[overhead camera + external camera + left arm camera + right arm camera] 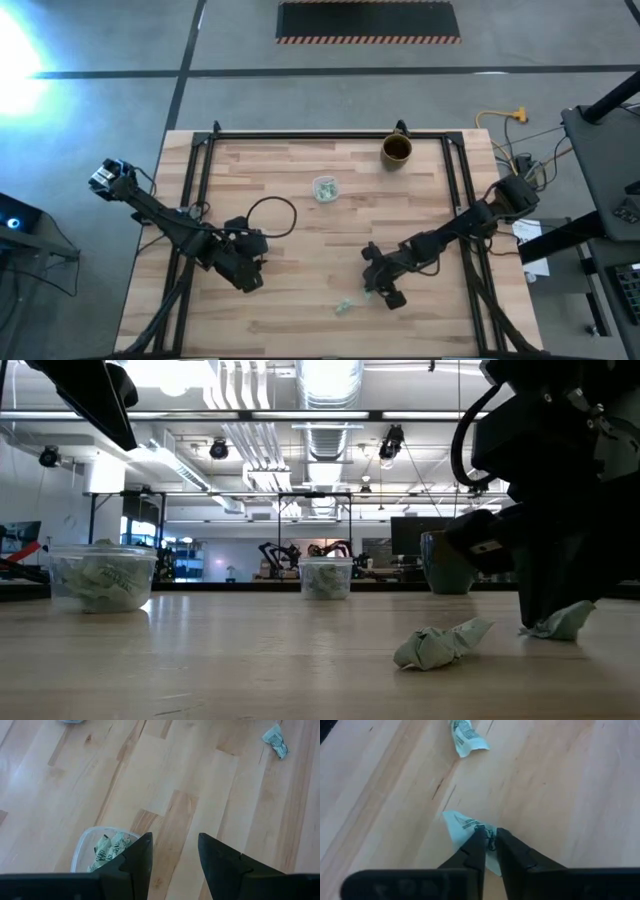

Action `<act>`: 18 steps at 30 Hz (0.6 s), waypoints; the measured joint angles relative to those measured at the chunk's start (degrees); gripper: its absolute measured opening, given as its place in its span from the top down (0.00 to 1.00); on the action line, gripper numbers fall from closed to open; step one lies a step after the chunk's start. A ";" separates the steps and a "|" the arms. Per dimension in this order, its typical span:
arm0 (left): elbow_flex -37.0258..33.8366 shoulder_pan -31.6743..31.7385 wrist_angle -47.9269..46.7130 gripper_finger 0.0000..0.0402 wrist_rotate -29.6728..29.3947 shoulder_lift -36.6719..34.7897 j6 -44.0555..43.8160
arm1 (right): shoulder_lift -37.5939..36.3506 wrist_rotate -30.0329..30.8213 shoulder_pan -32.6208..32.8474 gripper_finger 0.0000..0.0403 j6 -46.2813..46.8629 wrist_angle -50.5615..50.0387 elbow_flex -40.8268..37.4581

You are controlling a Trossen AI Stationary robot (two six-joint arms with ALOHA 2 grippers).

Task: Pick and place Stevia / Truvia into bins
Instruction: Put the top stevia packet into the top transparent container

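Two sachets left loose near front edge. R gripper (490, 845) pinched narrow on right sachet (462, 827), down low for pickup. L gripper (175, 852) wide, empty, waiting over its bin (87, 845).

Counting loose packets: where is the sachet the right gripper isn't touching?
In the high view the loose sachet lies near the table's front edge, just left of the right gripper.

Light wooden table (300, 200) carries two clear cups (102, 577) (324, 188) of sachets, a brown mug (396, 150), and two loose sachets (440, 644) (562, 622).
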 joint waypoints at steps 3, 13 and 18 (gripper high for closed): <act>0.00 0.00 0.02 0.65 0.00 0.00 0.01 | 0.07 0.02 -0.22 0.95 0.71 -0.58 0.76; 0.00 0.00 0.53 0.65 -0.40 0.00 0.07 | -0.94 0.23 -1.54 0.98 1.25 -0.58 4.29; 0.00 0.00 1.36 0.65 -0.48 0.00 0.07 | -3.02 0.02 -3.07 0.98 0.31 -0.40 5.77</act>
